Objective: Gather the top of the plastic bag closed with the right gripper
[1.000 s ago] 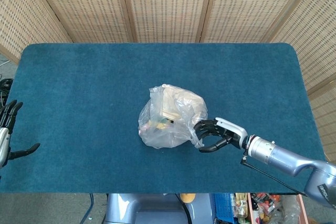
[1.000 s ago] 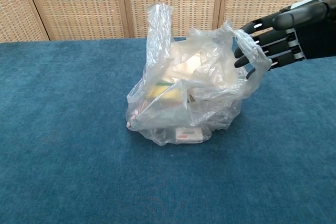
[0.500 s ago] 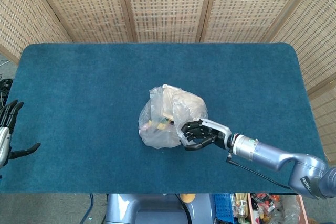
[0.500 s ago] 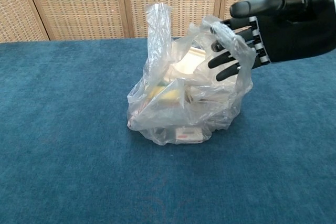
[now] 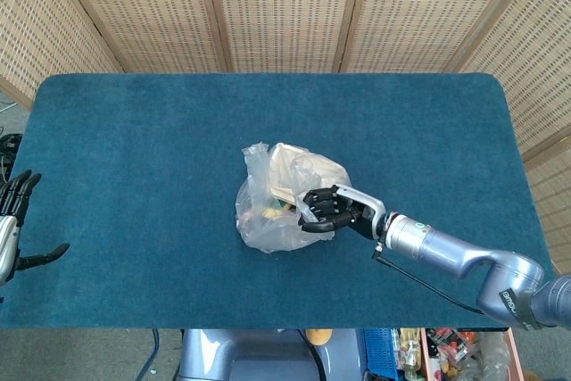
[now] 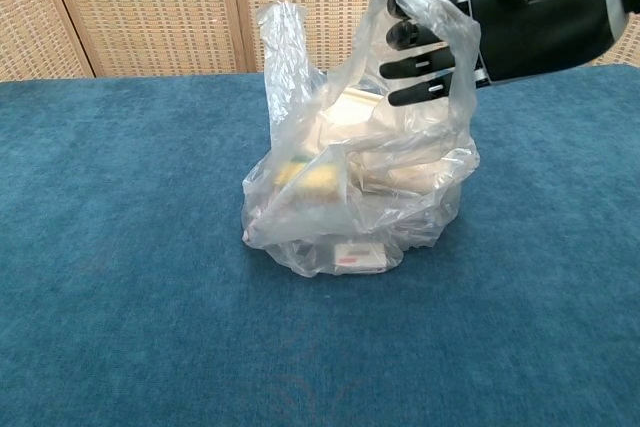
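Head view: The black five-finger right hand [image 5: 328, 211] on its silver arm has advanced from the right edge of the clear, crumpled plastic bag [image 5: 277, 198] to a position over the bag's right upper portion, and its fingers are now curling into the film. The bag is sitting near the centre of the blue felt-covered desk [image 5: 134, 131], slightly toward the front edge. The bag's top is being drawn leftward, so the gathering step appears to be under way but not finished. The black left hand [image 5: 13, 220] is resting at the left edge of the desk, fingers apart, holding nothing.

Chest view: The right hand [image 6: 500, 17] is now sitting higher and closer in than a second ago, with the bag's right handle loop [image 6: 440, 37] draped over its fingers [image 6: 415, 67]. The fingers are extended through the loop; a closed grip cannot be confirmed. The left handle [image 6: 285, 57] is standing upright and free, so the mouth is not yet closed. Inside the bag [image 6: 350, 197], a yellow item [image 6: 310, 177], pale flat packages [image 6: 345, 122] and a small white labelled box [image 6: 357, 254] at the bottom are showing.
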Controlling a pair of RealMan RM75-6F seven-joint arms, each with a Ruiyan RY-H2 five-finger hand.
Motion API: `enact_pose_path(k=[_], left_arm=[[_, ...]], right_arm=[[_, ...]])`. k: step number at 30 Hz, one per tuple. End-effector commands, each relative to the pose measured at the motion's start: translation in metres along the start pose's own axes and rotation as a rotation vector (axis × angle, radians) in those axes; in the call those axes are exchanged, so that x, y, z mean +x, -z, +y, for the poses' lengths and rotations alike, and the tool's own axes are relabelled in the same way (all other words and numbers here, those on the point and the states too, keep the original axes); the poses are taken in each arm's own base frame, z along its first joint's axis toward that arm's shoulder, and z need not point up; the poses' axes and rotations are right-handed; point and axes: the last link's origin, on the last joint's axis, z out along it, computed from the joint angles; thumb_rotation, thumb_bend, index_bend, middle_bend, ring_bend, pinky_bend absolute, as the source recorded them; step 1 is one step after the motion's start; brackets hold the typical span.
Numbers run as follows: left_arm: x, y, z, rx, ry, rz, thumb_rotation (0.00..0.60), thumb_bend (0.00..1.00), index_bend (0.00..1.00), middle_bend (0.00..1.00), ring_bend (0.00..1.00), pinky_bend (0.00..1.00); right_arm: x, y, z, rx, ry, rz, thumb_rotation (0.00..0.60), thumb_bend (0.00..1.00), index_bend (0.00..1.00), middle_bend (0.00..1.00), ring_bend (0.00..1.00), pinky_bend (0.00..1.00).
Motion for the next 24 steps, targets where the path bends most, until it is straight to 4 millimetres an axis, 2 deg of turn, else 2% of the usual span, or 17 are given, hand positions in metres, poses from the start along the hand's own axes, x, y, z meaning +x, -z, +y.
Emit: enact_pose_path(k=[1,6,13,21,24], left_arm=[[0.0,-0.001,0.0,0.001,0.0,-0.001,0.6,0.16,0.0,0.0,0.0,0.0],[-0.001,-0.002,0.0,0.005,-0.001,-0.007,0.6,0.16,0.0,0.0,0.0,0.0],[-0.002,-0.003,-0.001,0.009,-0.001,-0.011,0.6,0.16,0.0,0.0,0.0,0.0],[-0.002,-0.004,-0.001,0.012,0.0,-0.014,0.6,0.16,0.0,0.0,0.0,0.0],[-0.002,-0.005,-0.001,0.013,0.001,-0.016,0.6,0.16,0.0,0.0,0.0,0.0]], right_arm=[[-0.005,-0.003,-0.005,-0.005,-0.027,-0.013,0.6,0.0,0.56,0.6,0.41,0.39],[-0.013,-0.006,-0.016,0.053,-0.121,-0.084,0.6,0.0,0.55,0.6,0.42,0.45],[-0.011,-0.008,-0.027,0.186,-0.267,-0.147,0.6,0.0,0.55,0.6,0.41,0.47],[-0.007,-0.018,-0.028,0.194,-0.277,-0.102,0.6,0.0,0.54,0.56,0.4,0.47],[-0.006,-0.022,-0.027,0.19,-0.273,-0.093,0.6,0.0,0.53,0.55,0.39,0.44]])
